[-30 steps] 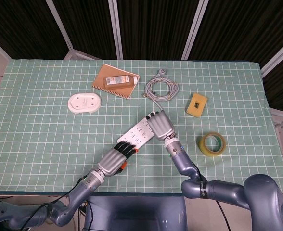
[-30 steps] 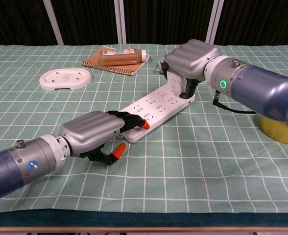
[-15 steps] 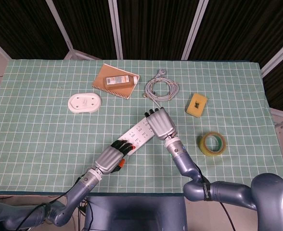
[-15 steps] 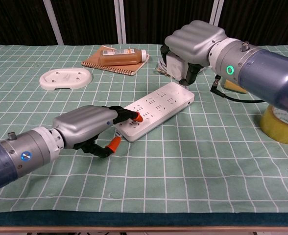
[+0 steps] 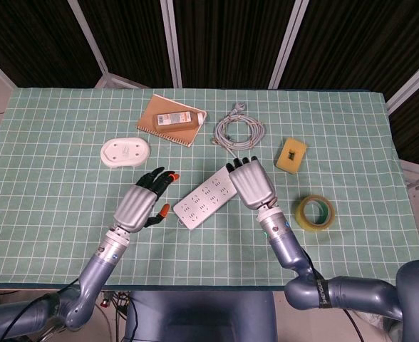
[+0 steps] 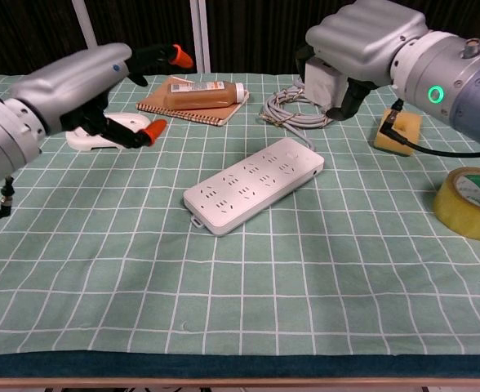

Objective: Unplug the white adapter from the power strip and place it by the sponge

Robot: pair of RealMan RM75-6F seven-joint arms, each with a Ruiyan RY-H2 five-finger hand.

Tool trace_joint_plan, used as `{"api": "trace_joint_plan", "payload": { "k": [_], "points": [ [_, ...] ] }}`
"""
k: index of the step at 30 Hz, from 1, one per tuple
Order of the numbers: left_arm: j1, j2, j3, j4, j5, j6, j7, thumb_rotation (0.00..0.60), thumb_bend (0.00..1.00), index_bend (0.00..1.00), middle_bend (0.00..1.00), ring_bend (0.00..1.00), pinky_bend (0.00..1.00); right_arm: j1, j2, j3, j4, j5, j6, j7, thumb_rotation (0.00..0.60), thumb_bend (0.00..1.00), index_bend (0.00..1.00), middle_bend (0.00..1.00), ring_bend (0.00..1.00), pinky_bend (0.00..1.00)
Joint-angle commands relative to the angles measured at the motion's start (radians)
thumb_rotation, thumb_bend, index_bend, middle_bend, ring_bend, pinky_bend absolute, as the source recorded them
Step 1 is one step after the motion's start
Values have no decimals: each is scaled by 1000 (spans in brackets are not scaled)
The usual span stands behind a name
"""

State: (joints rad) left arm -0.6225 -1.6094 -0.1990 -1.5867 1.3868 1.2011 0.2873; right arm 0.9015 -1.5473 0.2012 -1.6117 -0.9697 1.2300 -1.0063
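Since a second ago both hands have lifted off the white rectangular power strip (image 6: 254, 185): the left hand (image 6: 77, 82) has pulled up and away to the left, and the right hand (image 6: 369, 37) has risen with the white cube-shaped plug adapter (image 6: 325, 85), which is now out of the strip.

Largest to smallest, we see:

- Green grid-checked tablecloth (image 5: 67, 178) covers the whole table.
- Power strip lies flat and diagonal at mid-table, all sockets bare, no hand touching it.
- Right hand hangs in the air above the far end of the strip. Its fingers are curled down around the adapter; in the chest view the adapter's body sits under the palm with dark fingers against its right side. The head view hides it under the back of the hand (image 5: 252, 183).
- Left hand (image 5: 142, 201) is raised well left of the strip, fingers spread apart, orange tips showing, holding nothing.
- Brown spiral notebook (image 5: 168, 121) with an amber bottle (image 5: 175, 119) lying on it sits at the far side.
- Coiled grey cable (image 5: 239, 130) lies just right of the notebook.
- White oval dish (image 5: 125, 152) is at the far left.
- Yellow tape roll (image 5: 315, 212) lies near the right edge.
- Yellow rectangular sponge (image 5: 291, 155) lies right of the raised right hand, between cable and tape; the adapter is near it but still in the air, not set down.
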Motion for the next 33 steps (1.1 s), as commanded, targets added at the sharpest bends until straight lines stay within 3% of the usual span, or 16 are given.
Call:
{"api": "trace_joint_plan", "payload": {
  "k": [1, 3, 7, 10, 12, 15, 22, 26, 33],
  "points": [
    [35, 52, 8, -38, 21, 45, -4, 600, 372, 136, 116, 63, 166, -22, 15, -16, -21, 23, 20, -22, 600, 655, 385, 379, 316, 483],
    [57, 81, 25, -51, 34, 65, -7, 600, 364, 135, 116, 63, 165, -34, 20, -28, -26, 28, 36, -35, 600, 570, 265, 315, 255, 295],
    [113, 139, 66, -70, 52, 117, -24, 600, 342, 132, 115, 63, 158, -62, 20, -45, -27, 46, 74, -60, 600, 490, 80, 210, 159, 228],
    [156, 177, 96, -74, 60, 153, -43, 600, 317, 127, 115, 63, 157, -79, 20, -50, -24, 60, 99, -72, 600, 422, 4, 133, 87, 167],
    [186, 202, 115, -71, 63, 179, -59, 600, 295, 124, 114, 63, 155, -92, 23, -54, -24, 74, 118, -86, 600, 387, 0, 74, 36, 95],
    [228, 234, 136, -66, 60, 213, -91, 600, 251, 119, 109, 61, 153, -113, 29, -61, -29, 80, 143, -86, 600, 355, 0, 26, 2, 79],
    [321, 295, 162, -50, 53, 301, -182, 600, 229, 103, 99, 60, 136, -185, 67, -94, -73, 31, 201, -6, 600, 297, 0, 0, 0, 17],
    [372, 328, 179, -24, 71, 353, -236, 600, 219, 87, 84, 46, 125, -263, 112, -139, -125, -78, 252, 143, 600, 296, 0, 0, 0, 1],
    [440, 367, 204, 5, 92, 412, -295, 600, 142, 33, 46, 19, 93, -433, 182, -272, -125, -324, 387, 453, 600, 292, 0, 0, 0, 0]
  ]
}}
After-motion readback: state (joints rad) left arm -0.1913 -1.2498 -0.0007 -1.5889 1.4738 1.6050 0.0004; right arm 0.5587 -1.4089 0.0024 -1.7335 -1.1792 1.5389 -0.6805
